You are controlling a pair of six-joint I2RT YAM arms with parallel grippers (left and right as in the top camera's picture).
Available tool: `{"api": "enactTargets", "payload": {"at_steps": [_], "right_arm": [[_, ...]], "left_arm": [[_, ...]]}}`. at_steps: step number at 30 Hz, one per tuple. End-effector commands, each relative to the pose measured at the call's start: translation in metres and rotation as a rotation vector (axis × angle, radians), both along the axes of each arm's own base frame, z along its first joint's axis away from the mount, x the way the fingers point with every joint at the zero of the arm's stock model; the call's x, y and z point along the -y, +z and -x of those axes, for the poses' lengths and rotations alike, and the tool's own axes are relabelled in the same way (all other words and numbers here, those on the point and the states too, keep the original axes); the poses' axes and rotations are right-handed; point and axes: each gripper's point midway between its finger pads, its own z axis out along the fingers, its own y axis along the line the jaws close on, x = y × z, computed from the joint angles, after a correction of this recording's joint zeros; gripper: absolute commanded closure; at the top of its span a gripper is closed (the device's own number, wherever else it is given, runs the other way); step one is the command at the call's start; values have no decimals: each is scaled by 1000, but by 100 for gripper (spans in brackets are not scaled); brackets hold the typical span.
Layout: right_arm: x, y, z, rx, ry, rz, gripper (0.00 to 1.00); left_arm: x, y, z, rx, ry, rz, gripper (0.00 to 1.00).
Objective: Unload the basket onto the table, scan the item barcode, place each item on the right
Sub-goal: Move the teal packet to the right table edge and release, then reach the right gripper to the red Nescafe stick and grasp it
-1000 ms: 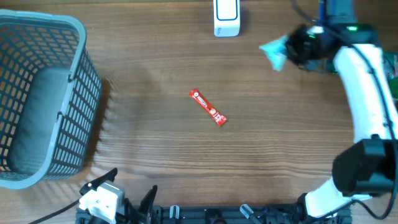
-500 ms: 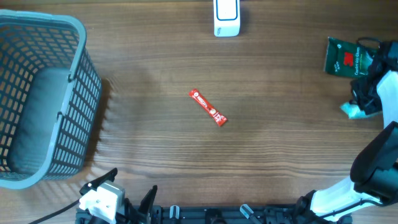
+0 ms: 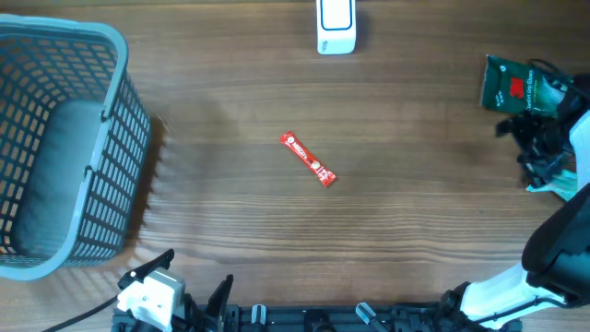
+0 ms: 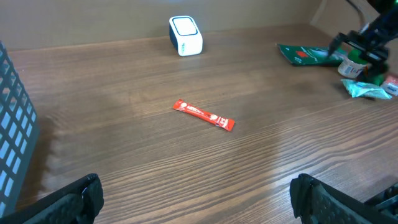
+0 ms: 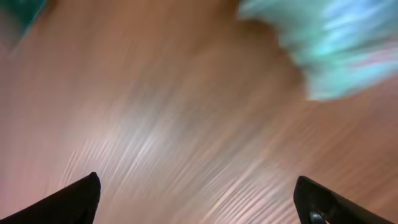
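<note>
One grey plastic basket (image 3: pixel 64 138) fills the left of the overhead frame. One white barcode scanner (image 3: pixel 336 28) stands at top centre. There are three packets, each of a different kind: one red stick sachet (image 3: pixel 308 160) at mid-frame, one dark green packet (image 3: pixel 510 86) at upper right, and one pale teal packet (image 3: pixel 556 184) at the right edge. There are two grippers: the left gripper (image 3: pixel 175 281) at the bottom left and the right gripper (image 3: pixel 539 152) at the right edge. One wooden table (image 3: pixel 415 231) carries everything.
</note>
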Motion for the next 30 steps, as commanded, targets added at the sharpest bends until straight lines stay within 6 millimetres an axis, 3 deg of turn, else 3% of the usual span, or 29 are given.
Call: {"api": "enactTargets", "payload": {"at_steps": [1, 5, 12, 17, 20, 25, 27, 30], "right_arm": [[-105, 40, -29, 271, 500, -307, 0], [-180, 29, -19, 232, 814, -316, 0], [-288, 26, -22, 295, 1186, -204, 1], [-346, 34, -37, 456, 1354, -107, 0], [-373, 32, -26, 489, 1513, -59, 0], [-386, 0, -30, 401, 1608, 223, 1], [-388, -13, -36, 376, 1618, 322, 10], [-394, -26, -39, 368, 1626, 335, 24]], "left_arm": [[2, 1, 2, 3, -7, 11, 0], [2, 1, 2, 3, -7, 11, 0], [2, 1, 2, 3, -7, 11, 0], [2, 1, 2, 3, -7, 11, 0], [2, 1, 2, 3, -7, 11, 0], [2, 1, 2, 3, -7, 11, 0], [2, 1, 2, 3, -7, 11, 0], [2, 1, 2, 3, -7, 11, 0]]}}
